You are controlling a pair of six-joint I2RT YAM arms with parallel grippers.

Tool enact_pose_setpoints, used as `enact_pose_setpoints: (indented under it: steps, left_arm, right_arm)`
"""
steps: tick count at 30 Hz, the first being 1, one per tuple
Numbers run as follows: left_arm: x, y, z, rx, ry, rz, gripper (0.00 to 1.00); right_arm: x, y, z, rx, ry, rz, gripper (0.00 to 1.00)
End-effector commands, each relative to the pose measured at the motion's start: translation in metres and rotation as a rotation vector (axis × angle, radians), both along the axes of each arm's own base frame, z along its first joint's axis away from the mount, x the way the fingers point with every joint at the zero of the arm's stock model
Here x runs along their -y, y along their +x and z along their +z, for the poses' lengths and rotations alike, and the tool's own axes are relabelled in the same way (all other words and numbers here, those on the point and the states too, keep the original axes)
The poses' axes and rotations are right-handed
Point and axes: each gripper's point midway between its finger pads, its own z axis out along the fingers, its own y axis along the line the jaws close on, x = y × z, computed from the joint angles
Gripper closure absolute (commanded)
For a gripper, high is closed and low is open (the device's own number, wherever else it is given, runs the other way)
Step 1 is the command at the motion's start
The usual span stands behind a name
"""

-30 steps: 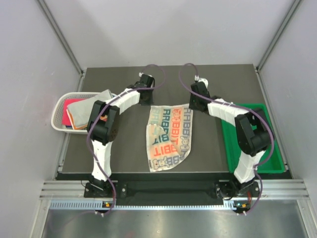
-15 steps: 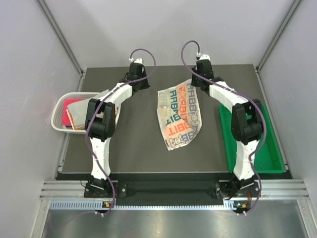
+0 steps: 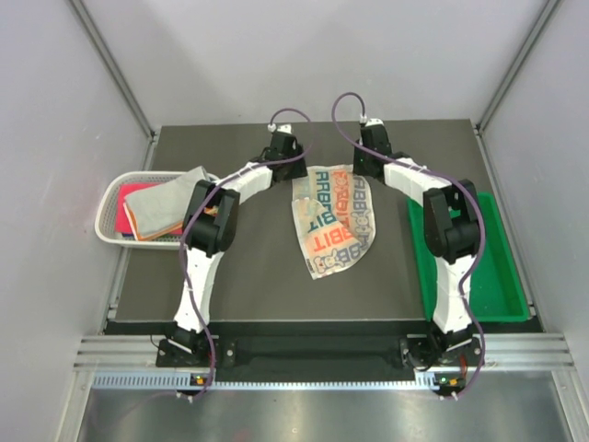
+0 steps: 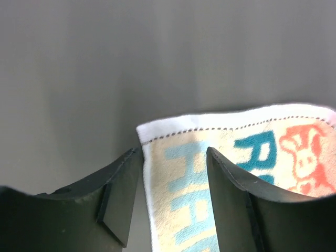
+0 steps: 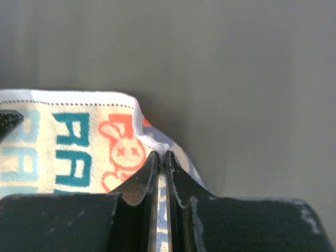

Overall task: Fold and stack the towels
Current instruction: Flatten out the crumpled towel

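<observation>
A white towel (image 3: 333, 226) with orange and teal letter print lies crumpled on the dark mat, partly folded over itself. My left gripper (image 3: 296, 173) is at the towel's far-left corner. In the left wrist view the left gripper (image 4: 173, 173) stands open, and the towel's white-hemmed corner (image 4: 220, 157) lies between its fingers (image 4: 122, 194) without being pinched. My right gripper (image 3: 362, 177) is at the far-right corner. In the right wrist view the right gripper (image 5: 161, 155) is shut on a raised fold of the towel's edge (image 5: 79, 152). More towels, grey (image 3: 166, 198), pink-red (image 3: 123, 219) and orange (image 3: 138, 224), lie in the basket.
A white mesh basket (image 3: 112, 193) stands at the mat's left edge. A green plastic tray (image 3: 502, 267) lies along the right edge, under the right arm's elbow. Grey walls close in the back and sides.
The printed towel has been pulled toward the far side of the mat. My left gripper opened, swung off to the left, then came back to the far-left corner. The right gripper stayed shut.
</observation>
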Motion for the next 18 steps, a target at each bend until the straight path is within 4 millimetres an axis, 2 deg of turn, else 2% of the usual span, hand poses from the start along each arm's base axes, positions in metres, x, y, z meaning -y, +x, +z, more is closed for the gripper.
enact_pose_setpoints:
  steps: [1, 2, 4, 5, 9, 15, 18]
  left_arm:
    - [-0.008, 0.012, -0.006, 0.018, 0.027, 0.077, 0.41]
    - [-0.008, 0.007, -0.014, -0.005, 0.049, 0.077, 0.41]
    - [-0.010, 0.007, -0.016, -0.006, 0.110, 0.100, 0.43]
    - [-0.013, 0.000, -0.024, -0.035, 0.146, 0.103, 0.44]
    - [-0.017, -0.009, -0.032, -0.055, 0.221, 0.128, 0.48]
    - [-0.010, -0.021, -0.050, -0.104, 0.273, 0.101, 0.59]
    - [-0.009, -0.025, -0.058, -0.118, 0.297, 0.101, 0.68]
  right_arm:
    - [-0.001, 0.001, 0.004, 0.022, 0.034, -0.002, 1.00]
    - [-0.003, -0.001, 0.003, 0.017, 0.039, 0.000, 1.00]
    - [-0.004, -0.006, -0.004, 0.001, 0.051, 0.006, 1.00]
    - [-0.004, -0.007, -0.007, -0.004, 0.055, 0.006, 1.00]
    - [-0.005, -0.013, -0.015, -0.019, 0.071, -0.005, 1.00]
    - [-0.009, -0.019, -0.012, -0.023, 0.115, 0.003, 1.00]
    - [-0.013, -0.021, -0.009, -0.023, 0.136, 0.010, 1.00]
